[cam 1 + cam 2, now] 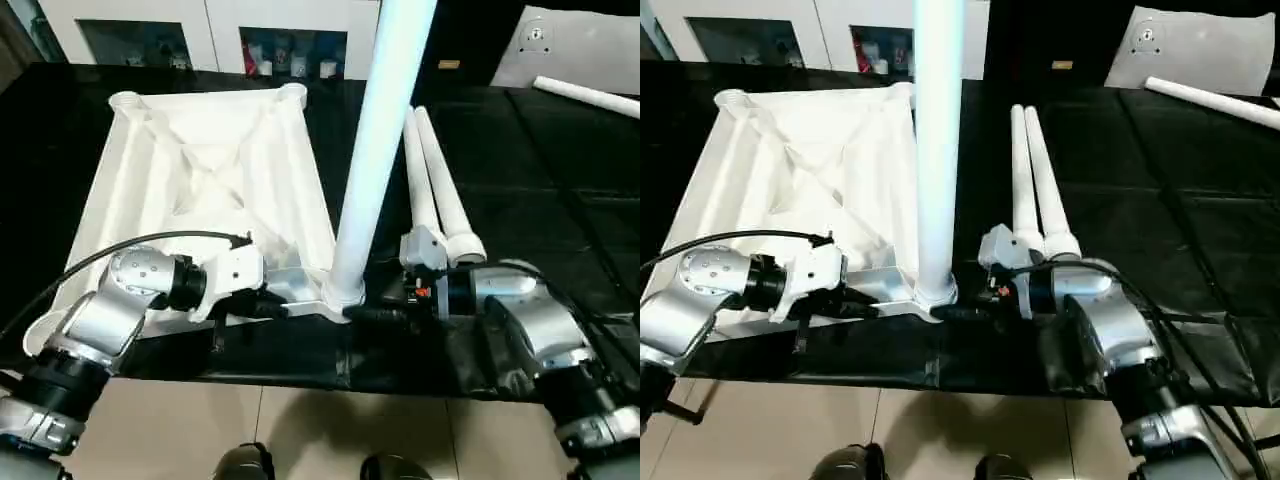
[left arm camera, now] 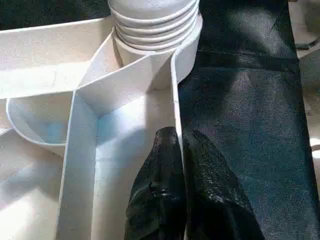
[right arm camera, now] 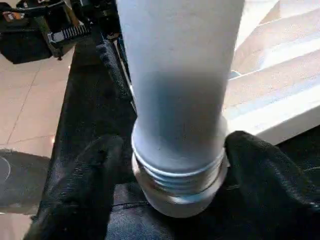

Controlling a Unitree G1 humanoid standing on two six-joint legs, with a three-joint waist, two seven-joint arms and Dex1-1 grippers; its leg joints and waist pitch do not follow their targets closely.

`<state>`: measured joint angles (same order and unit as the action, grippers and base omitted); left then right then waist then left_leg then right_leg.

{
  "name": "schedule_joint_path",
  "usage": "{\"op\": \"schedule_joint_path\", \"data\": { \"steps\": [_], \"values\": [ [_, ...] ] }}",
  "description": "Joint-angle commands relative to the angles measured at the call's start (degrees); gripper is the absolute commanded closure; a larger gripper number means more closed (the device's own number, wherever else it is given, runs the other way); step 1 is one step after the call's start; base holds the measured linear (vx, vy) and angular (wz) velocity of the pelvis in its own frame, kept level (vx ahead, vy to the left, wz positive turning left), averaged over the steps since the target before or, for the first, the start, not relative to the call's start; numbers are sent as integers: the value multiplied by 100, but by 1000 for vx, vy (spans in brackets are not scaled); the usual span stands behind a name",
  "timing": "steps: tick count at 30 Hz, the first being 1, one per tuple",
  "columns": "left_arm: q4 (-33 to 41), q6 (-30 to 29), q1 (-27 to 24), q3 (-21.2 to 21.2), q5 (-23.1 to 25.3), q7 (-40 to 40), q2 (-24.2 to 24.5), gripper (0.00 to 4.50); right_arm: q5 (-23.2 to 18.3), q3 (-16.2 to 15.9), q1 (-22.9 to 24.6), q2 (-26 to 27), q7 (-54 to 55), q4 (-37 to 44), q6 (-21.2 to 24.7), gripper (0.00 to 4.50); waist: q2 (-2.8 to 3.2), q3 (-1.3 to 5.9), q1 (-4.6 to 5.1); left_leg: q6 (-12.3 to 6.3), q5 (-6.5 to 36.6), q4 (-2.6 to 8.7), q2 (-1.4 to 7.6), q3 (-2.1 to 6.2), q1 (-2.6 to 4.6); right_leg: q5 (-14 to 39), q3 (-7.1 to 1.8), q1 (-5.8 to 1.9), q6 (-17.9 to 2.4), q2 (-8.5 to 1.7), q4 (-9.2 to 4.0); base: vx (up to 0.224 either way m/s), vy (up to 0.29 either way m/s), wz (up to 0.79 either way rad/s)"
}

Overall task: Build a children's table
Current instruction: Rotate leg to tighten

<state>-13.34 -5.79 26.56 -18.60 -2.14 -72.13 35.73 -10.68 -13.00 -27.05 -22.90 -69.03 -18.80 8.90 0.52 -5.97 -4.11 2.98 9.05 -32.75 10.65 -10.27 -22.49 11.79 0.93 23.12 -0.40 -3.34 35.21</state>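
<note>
The white plastic table top (image 1: pixel 215 175) lies upside down on the black cloth-covered work surface (image 1: pixel 560 170), its ribbed underside facing up; thin upright ribs cross it diagonally and meet round sockets at the corners, smooth and slightly glossy. One long, round, tapered white leg (image 1: pixel 375 150) stands upright in the near corner socket (image 2: pixel 187 47) on the robot's right side; coarse screw threads ring its lower end, several turns exposed above the socket rim in the wrist views. Two more legs (image 1: pixel 432 185) lie side by side, touching, on the cloth just beside the top's right edge, their thick ends toward the robot; a fourth leg (image 1: pixel 590 97) lies well apart at the far right, by a grey sheet (image 1: pixel 580 45).

The left gripper (image 2: pixel 180 150) is clamped on the thin near rim wall of the table top, one black textured finger (image 2: pixel 160 180) on each side of it, near the standing leg. The right gripper (image 3: pixel 175 165) is set around the threaded base of the upright leg, its rough black pads (image 3: pixel 85 175) pressing it from either side.

Beyond the cloth stands a white cabinet (image 1: pixel 210 30) with glass-fronted compartments; pale floor tiles (image 1: pixel 300 430) show in front.
</note>
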Motion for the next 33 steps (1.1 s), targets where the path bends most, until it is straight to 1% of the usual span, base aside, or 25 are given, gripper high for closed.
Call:
{"op": "schedule_joint_path", "data": {
  "steps": [1, 3, 4, 5, 6, 8, 9, 11, 15, 16, 17, 18, 20, 22, 23, 24, 25, 26, 27, 29, 31, 32, 33],
  "values": [
    [-125, 139, -2, -304, 169, -254, 36, 450, -6, -119, -89, 39, -158, -118, -135, 132, -7, 391, 19, -388, 799, 310, 223, 30, 150, 160, -177, -245, -1530, -372, -317, 0, 0, 0],
    [-203, 223, 22, -318, 170, -291, 29, 450, 6, -119, -139, 71, -199, -222, -196, 139, -13, 387, 19, -400, 787, 309, 219, 29, 145, 130, -174, -246, -1548, -372, -319, 0, 0, 0],
    [-219, 240, 24, -321, 174, -297, 25, 450, 9, -123, -151, 78, -213, -247, -206, 149, -5, 388, 14, -397, 795, 308, 226, 29, 149, 128, -174, -247, -1551, -372, -313, 0, 0, 0],
    [-250, 276, 24, -331, 187, -301, 18, 450, 18, -132, -176, 98, -228, -302, -234, 170, -12, 386, 15, -396, 819, 311, 229, 30, 146, 150, -171, -245, -1548, -372, -317, 0, 0, 0],
    [-257, 285, 24, -333, 190, -302, 17, 450, 19, -133, -181, 103, -229, -314, -241, 175, -13, 385, 13, -394, 840, 311, 226, 27, 149, 170, -172, -242, -1545, -369, -319, 0, 0, 0],
    [-285, 311, 27, -338, 198, -307, 10, 450, 23, -140, -205, 126, -240, -364, -268, 177, -11, 371, 15, -359, 951, 325, 231, 30, 154, 355, -173, -235, -1528, -374, -337, 0, 0, 0],
    [-298, 321, 30, -340, 202, -311, 8, 450, 27, -142, -218, 143, -239, -392, -290, 182, 0, 366, 17, -339, 993, 333, 234, 35, 155, 426, -173, -234, -1519, -379, -341, 0, 0, 0],
    [-321, 341, 38, -342, 206, -317, 4, 450, 30, -149, -237, 160, -244, -432, -319, 199, -7, 359, 26, -260, 1133, 346, 237, 35, 166, 670, -182, -229, -1486, -388, -368, 0, 0, 0],
    [-393, 401, 61, -345, 216, -341, -7, 450, 118, -195, -247, 195, -206, -491, -496, 208, -11, 356, 45, -209, 1217, 358, 236, 39, 172, 788, -188, -225, -1458, -388, -381, 0, 0, 0],
    [-405, 411, 66, -345, 220, -340, -7, 450, 134, -192, -246, 201, -169, -500, -483, 214, -14, 355, 52, -202, 1231, 359, 235, 38, 173, 825, -190, -225, -1455, -388, -386, 0, 0, 0],
    [-420, 427, 73, -345, 227, -337, -7, 450, 106, -179, -250, 214, -193, -520, -437, 168, -12, 355, 57, -202, 1239, 362, 234, 39, 172, 858, -190, -225, -1446, -385, -389, 0, 0, 0],
    [-424, 431, 75, -345, 229, -337, -8, 450, 91, -175, -251, 218, -211, -527, -423, 157, -10, 353, 57, -203, 1250, 363, 234, 38, 174, 880, -190, -222, -1445, -384, -392, 0, 0, 0],
    [-447, 446, 87, -341, 235, -334, -14, 450, 82, -172, -268, 226, -250, -573, -426, 157, -1, 361, 56, -189, 1272, 364, 242, 38, 185, 903, -193, -213, -1453, -387, -395, 0, 0, 0],
    [-461, 455, 92, -337, 239, -329, -25, 450, 125, -173, -288, 254, -211, -651, -525, 123, -2, 380, 46, -204, 1179, 353, 242, 31, 181, 729, -191, -223, -1494, -386, -375, 0, 0, 0],
    [-462, 463, 87, -340, 244, -326, -26, 450, 133, -174, -298, 279, -195, -675, -535, 114, 8, 379, 44, -222, 1121, 355, 243, 31, 178, 619, -185, -222, -1503, -376, -366, 0, 0, 0],
    [-466, 470, 85, -342, 247, -325, -28, 450, 141, -172, -304, 298, -177, -692, -550, 114, 9, 381, 44, -232, 1111, 352, 244, 27, 179, 573, -185, -218, -1512, -375, -362, 0, 0, 0],
    [-472, 483, 81, -347, 254, -320, -31, 450, 164, -173, -315, 339, -127, -725, -590, 93, 5, 386, 47, -241, 1110, 350, 243, 26, 177, 549, -185, -219, -1523, -376, -360, 0, 0, 0],
    [-485, 496, 83, -349, 260, -318, -34, 450, 183, -175, -326, 367, -97, -753, -620, 93, 17, 388, 35, -234, 1137, 353, 245, 27, 179, 589, -185, -217, -1522, -385, -362, 0, 0, 0],
    [-495, 505, 87, -352, 265, -316, -35, 450, 218, -179, -335, 390, -38, -778, -657, 72, 19, 389, 35, -224, 1143, 353, 244, 27, 179, 595, -185, -218, -1522, -385, -362, 0, 0, 0],
    [-509, 517, 94, -352, 270, -312, -37, 450, 291, -185, -351, 423, 79, -823, -725, 72, 22, 384, 28, -185, 1176, 359, 248, 26, 188, 609, -188, -210, -1519, -383, -364, 0, 0, 0],
    [-517, 526, 100, -354, 275, -314, -36, 450, 303, -191, -362, 434, 93, -844, -705, 72, 23, 390, 18, -176, 1179, 359, 247, 26, 189, 599, -188, -217, -1521, -381, -363, 0, 0, 0],
    [-538, 544, 115, -353, 284, -318, -34, 450, 240, -160, -395, 464, 59, -889, -618, 95, 25, 398, 7, -177, 1148, 356, 246, 27, 182, 513, -187, -227, -1516, -377, -351, 0, 0, 0],
    [-545, 552, 121, -352, 289, -324, -27, 450, 201, -140, -408, 474, 39, -900, -590, 95, 27, 397, 2, -181, 1148, 356, 248, 25, 187, 493, -187, -220, -1517, -376, -352, 0, 0, 0]
  ]
}}
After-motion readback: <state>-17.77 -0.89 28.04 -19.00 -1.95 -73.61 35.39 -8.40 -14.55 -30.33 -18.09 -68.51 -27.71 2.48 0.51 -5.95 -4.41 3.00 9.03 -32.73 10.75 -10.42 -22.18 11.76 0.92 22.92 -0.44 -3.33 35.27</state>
